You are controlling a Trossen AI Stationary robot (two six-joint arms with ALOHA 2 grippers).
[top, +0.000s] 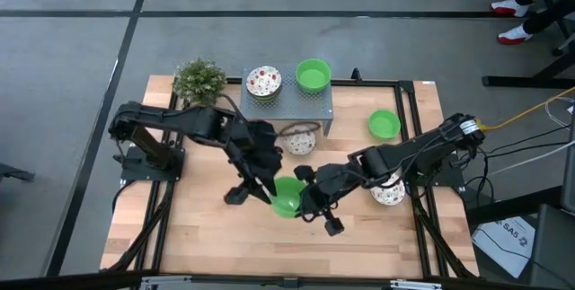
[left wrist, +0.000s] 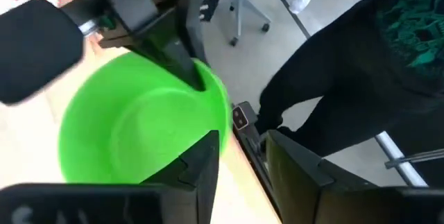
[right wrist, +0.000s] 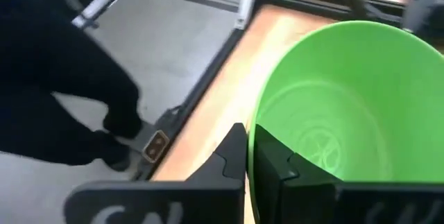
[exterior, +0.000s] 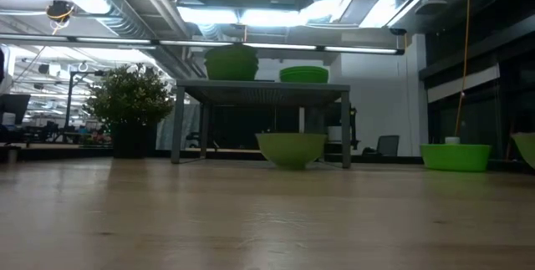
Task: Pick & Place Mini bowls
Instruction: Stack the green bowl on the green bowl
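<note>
High view shows a plain bright green bowl [top: 286, 198] at mid-bench [top: 207, 236], its rim pinched by the right gripper as the left gripper [top: 267, 191] lets go, the grey stand [top: 289, 103] behind.

An open-plan office or lab: exposed ceiling ducts [exterior: 125, 7] (lit by strip lights), rolling chair [left wrist: 246, 5], desks.

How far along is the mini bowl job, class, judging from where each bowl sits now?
Seemingly done: one speckled bowl and one green bowl atop the grey stand. In hand: the right tool grips the rim of the middle green bowl; the left tool is letting go there. Left: a loose green bowl, a loose speckled bowl, perhaps the bowl under the stand.
</note>
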